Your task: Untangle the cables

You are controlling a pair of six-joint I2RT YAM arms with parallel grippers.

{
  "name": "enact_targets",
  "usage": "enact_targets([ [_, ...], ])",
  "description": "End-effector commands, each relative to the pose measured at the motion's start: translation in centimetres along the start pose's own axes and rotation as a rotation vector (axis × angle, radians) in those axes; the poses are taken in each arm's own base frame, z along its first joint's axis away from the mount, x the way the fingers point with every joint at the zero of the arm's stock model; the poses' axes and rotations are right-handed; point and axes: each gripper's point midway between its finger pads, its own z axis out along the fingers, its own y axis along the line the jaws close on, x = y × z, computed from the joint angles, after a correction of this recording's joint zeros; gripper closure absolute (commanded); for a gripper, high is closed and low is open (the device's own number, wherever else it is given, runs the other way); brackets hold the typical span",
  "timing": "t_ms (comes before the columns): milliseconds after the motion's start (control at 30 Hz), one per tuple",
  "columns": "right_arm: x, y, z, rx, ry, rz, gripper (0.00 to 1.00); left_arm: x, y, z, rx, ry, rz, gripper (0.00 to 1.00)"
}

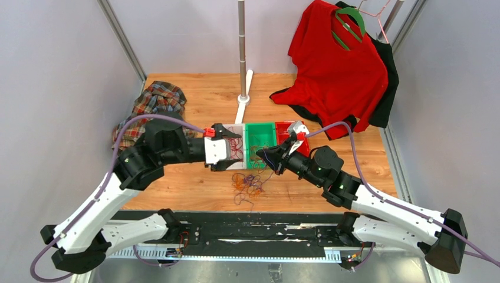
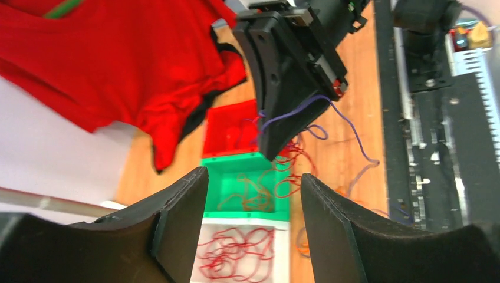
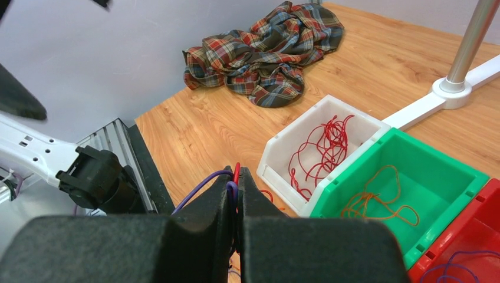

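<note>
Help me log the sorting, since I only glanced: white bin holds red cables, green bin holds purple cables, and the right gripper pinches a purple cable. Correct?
Not quite: the green bin holds orange-brown cables, not purple, as the right wrist view shows. The white bin does hold red cables, and the right gripper is shut on a purple cable.

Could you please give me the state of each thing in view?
left hand, open
right hand, shut on purple cable
white bin, holds red cables
green bin, holds orange cables
red bin, holds purple cables
loose cables, tangled on table
plaid shirt, crumpled
red shirt, on hanger
</note>
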Motion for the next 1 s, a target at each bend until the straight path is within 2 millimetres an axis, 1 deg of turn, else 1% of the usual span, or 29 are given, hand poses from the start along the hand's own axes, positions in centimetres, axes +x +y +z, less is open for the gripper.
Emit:
enact_targets([
  [0, -2.6, 0.7, 0.1, -0.007, -0.048, -0.024, 1.0, -0.8, -1.1, 1.7, 0.073, -0.061, -0.171, 0.35],
  [67, -2.8, 0.1, 0.1, 0.035, -0.043, -0.017, 0.99, -0.9, -2.0, 2.3, 0.126, -0.067, -0.25, 0.31],
  [100, -2.9, -0.2, 0.2, 0.055, -0.039, -0.012, 0.99, -0.8, -2.4, 2.6, 0.139, -0.062, -0.273, 0.3],
  [167, -3.0, -0.6, 0.3, 0.079, -0.041, -0.003, 1.0, 0.1, -2.9, 3.1, 0.138, -0.041, -0.282, 0.3],
  [233, -3.0, -1.0, 0.5, 0.11, -0.038, 0.004, 0.99, 1.6, -2.2, 3.7, 0.062, -0.008, -0.322, 0.31],
  [267, -2.9, -1.5, 0.5, 0.149, -0.021, 0.001, 0.99, 2.3, -1.9, 3.9, 0.026, 0.01, -0.345, 0.31],
  [333, -2.5, -3.2, 0.4, 0.262, 0.012, -0.012, 0.99, 3.0, -2.0, 3.9, 0.015, 0.023, -0.36, 0.31],
  [433, -2.3, -6.4, -0.5, 0.48, 0.05, -0.029, 0.99, 3.4, -3.4, 4.1, 0.054, 0.001, -0.394, 0.3],
  [467, -2.1, -7.2, -0.7, 0.543, 0.065, -0.033, 0.99, 4.2, -3.9, 4.5, 0.059, 0.007, -0.417, 0.3],
  [533, -1.9, -8.1, -0.8, 0.624, 0.082, -0.036, 0.99, 5.2, -4.3, 5.4, 0.047, 0.009, -0.43, 0.31],
  [600, -2.1, -8.1, -0.5, 0.652, 0.078, -0.031, 1.0, 5.9, -3.8, 6.2, 0.01, -0.016, -0.417, 0.31],
  [700, -2.7, -7.6, -0.1, 0.695, 0.074, -0.051, 1.0, 6.1, -3.1, 7.3, -0.017, -0.06, -0.385, 0.31],
  [833, -3.4, -6.5, 0.5, 0.686, 0.05, -0.024, 0.99, 7.6, -1.0, 8.7, -0.12, -0.035, -0.367, 0.35],
  [900, -3.6, -6.2, 0.6, 0.677, 0.039, -0.016, 1.0, 7.8, -1.2, 9.2, -0.106, -0.034, -0.368, 0.36],
  [967, -3.8, -6.1, 0.6, 0.674, 0.032, -0.011, 0.99, 7.8, -2.3, 9.4, -0.052, -0.042, -0.395, 0.36],
])
